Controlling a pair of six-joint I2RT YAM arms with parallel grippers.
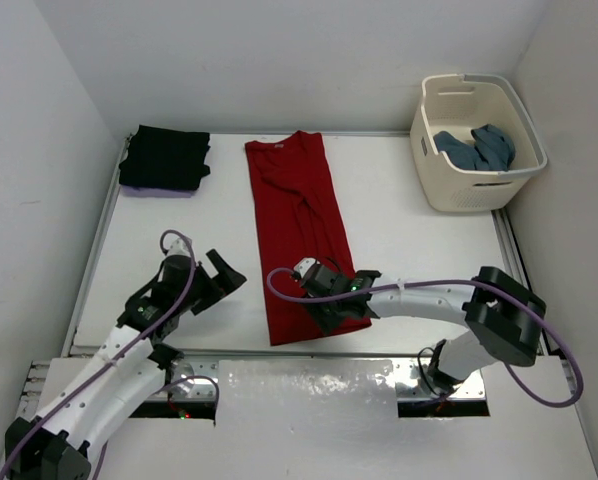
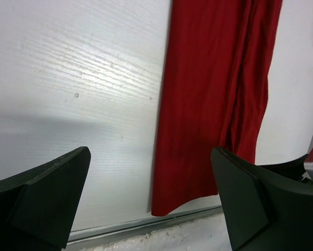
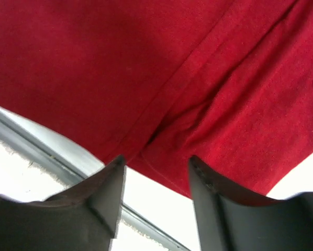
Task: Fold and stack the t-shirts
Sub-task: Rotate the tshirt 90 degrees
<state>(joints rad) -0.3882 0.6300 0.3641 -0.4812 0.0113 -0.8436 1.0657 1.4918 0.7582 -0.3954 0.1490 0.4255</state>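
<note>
The right end effector [image 3: 156, 175] and left end effector [image 2: 150, 152] hover spread at the red shirt's [image 1: 294, 200] near-edge hem, seemingly poised to fold it.

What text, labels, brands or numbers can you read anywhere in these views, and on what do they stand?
None: no readable text shows in any view.
The red t-shirt, the black t-shirt and the teal t-shirt are plain, with no print in view, and the small tag in the red one's collar is too small to read.
The cream basket shows no brand or marking.
</note>
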